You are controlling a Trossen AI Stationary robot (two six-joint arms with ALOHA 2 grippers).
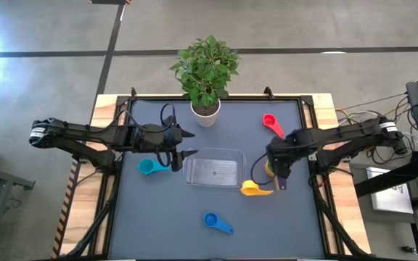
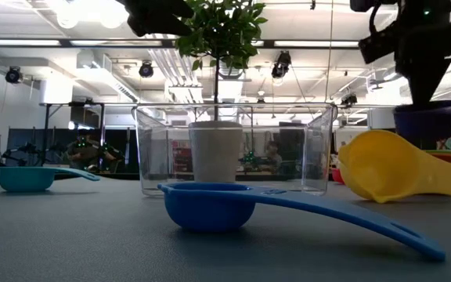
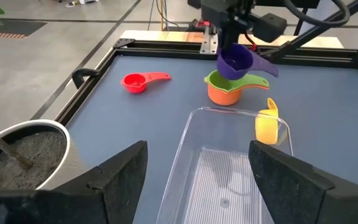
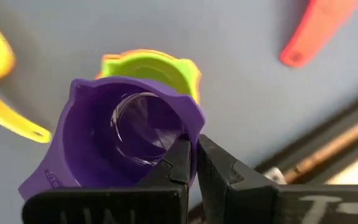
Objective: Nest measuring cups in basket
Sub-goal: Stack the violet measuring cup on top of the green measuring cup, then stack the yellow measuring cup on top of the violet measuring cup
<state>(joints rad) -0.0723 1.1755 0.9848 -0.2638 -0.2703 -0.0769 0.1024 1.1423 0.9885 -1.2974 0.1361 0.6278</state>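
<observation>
the right gripper [image 4: 191,163] pinches the purple cup's [image 4: 117,140] rim, holding it above the green cup [image 3: 238,81] beside the basket [image 1: 214,171]. the left gripper [image 3: 197,171] hangs spread and empty over the basket's other end.

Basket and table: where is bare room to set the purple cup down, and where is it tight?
The basket is empty. Open mat lies between the plant pot and red cup, and around the blue cup. It is crowded at the basket's right end, where the right hand holds the purple cup over the green-in-orange stack beside the yellow cup.
</observation>
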